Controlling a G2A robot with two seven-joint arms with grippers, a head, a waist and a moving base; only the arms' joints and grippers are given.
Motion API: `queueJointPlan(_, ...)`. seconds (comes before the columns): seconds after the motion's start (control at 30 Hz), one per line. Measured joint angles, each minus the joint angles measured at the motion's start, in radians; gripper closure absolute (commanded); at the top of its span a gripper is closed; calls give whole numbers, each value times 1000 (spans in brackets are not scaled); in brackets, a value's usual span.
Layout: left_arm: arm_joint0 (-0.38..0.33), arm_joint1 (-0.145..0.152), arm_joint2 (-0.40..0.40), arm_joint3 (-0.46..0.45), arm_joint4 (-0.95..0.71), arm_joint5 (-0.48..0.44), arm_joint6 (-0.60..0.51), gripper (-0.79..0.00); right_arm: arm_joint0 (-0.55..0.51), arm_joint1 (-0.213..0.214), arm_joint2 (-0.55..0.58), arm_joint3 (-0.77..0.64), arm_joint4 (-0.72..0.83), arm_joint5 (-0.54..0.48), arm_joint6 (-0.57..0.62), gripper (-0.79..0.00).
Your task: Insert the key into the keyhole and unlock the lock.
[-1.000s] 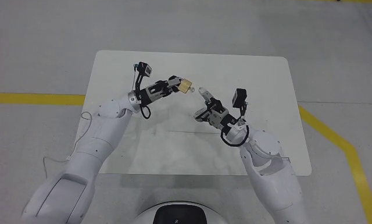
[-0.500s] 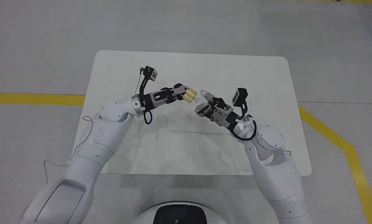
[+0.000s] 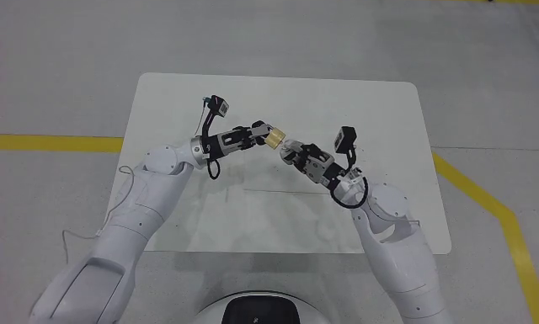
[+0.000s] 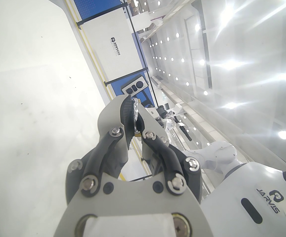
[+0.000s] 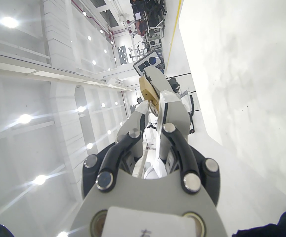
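A brass lock [image 3: 273, 136] hangs above the middle of the white table [image 3: 370, 105], and my left gripper [image 3: 259, 133] is shut on it. In the left wrist view the left gripper [image 4: 133, 115] pinches the lock's silver shackle [image 4: 135, 114]. My right gripper [image 3: 293, 150] is shut on the small silver key [image 5: 154, 106], whose blade is in the lock's keyhole. In the right wrist view the lock [image 5: 146, 90] sits just beyond the right gripper [image 5: 155, 106], and the keyhole itself is hidden by the key and fingers.
Both arms meet above the table's centre, well off its surface. A faint rectangular outline [image 3: 278, 189] is marked on the tabletop below them. Yellow floor tape [image 3: 50, 143] runs beside the table.
The two grippers have come together: the left brought the lock to the right, and the right came open to the key, already in the lock, and closed on it.
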Motion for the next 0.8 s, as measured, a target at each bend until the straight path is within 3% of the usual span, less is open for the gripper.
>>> queueJointPlan(0.07, -1, 0, 1, 1, -2, 1, -3, 0, -1, 0, -5, -3, -4, 0, -4, 0)
queueJointPlan(0.27, -4, 1, 4, 3, -7, 2, -12, 0, 4, -2, -10, 7, 41, 25, 7, 0)
queueJointPlan(0.8, -6, 3, 12, 4, -15, -19, -16, 0, 18, -9, 43, 93, 414, 167, 52, 0)
